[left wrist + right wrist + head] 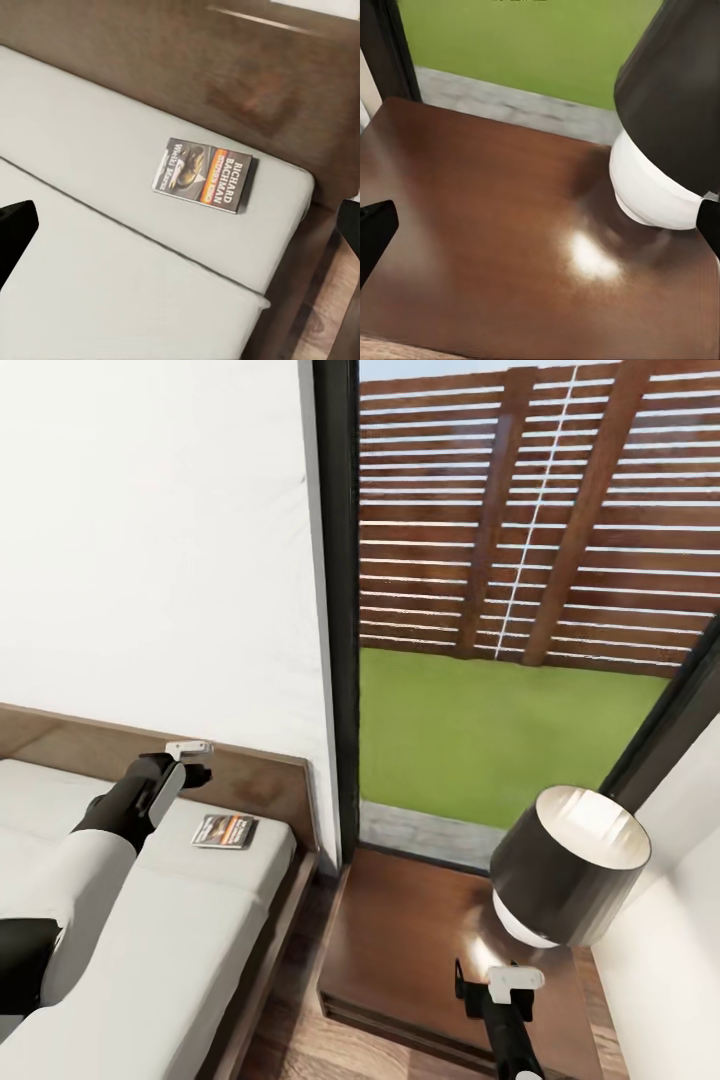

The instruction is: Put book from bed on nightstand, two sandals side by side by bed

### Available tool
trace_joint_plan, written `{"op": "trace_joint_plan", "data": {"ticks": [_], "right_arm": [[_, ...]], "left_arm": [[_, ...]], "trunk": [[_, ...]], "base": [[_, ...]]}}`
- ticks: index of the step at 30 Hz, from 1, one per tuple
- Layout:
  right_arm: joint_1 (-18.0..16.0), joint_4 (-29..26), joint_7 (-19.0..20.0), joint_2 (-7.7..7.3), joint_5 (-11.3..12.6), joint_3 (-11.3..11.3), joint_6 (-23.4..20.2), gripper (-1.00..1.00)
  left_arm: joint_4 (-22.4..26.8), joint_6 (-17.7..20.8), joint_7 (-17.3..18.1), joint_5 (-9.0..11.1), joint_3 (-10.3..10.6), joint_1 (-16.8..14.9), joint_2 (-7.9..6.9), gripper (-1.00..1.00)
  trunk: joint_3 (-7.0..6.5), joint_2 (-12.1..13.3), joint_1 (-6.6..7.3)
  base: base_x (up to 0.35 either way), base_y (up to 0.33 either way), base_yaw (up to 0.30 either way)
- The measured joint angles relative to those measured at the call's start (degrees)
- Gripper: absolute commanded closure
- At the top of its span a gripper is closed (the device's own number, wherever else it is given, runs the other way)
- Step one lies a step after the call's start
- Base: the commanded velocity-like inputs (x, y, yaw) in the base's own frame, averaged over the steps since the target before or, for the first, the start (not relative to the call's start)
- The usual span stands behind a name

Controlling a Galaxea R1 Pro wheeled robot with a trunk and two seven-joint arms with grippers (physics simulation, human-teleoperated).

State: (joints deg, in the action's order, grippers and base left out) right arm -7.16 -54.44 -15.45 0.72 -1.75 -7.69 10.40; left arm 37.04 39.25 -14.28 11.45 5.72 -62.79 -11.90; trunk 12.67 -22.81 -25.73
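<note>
The book lies flat on the bed's pale mattress, in the corner by the dark headboard. In the left wrist view the book shows orange and black print. My left gripper hovers open above the mattress, still well away from the book, with nothing between its fingers. The nightstand stands right of the bed. My right gripper hangs open over its glossy top, empty. The sandals are out of view.
A lamp with a dark shade and white base takes up the nightstand's right side. A tall glass pane behind looks onto grass and a slatted fence. White wall rises behind the headboard.
</note>
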Motion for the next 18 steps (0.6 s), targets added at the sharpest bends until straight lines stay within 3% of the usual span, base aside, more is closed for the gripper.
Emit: {"op": "trace_joint_plan", "data": {"ticks": [6, 18], "right_arm": [[0.01, 0.01, -0.12, 0.00, -0.01, -0.02, 0.00, -1.00], [0.01, 0.00, -0.14, 0.00, -0.01, -0.05, 0.00, -1.00]], "left_arm": [[0.05, -0.01, -0.03, -0.10, 0.03, -0.01, -0.04, -1.00], [0.07, -0.02, -0.05, -0.04, 0.06, -0.01, -0.04, -1.00]], "trunk": [[0.00, 0.00, -0.02], [-0.13, 0.00, -0.02]], "base": [[0.056, 0.000, -0.089], [0.004, 0.000, -0.259]]}}
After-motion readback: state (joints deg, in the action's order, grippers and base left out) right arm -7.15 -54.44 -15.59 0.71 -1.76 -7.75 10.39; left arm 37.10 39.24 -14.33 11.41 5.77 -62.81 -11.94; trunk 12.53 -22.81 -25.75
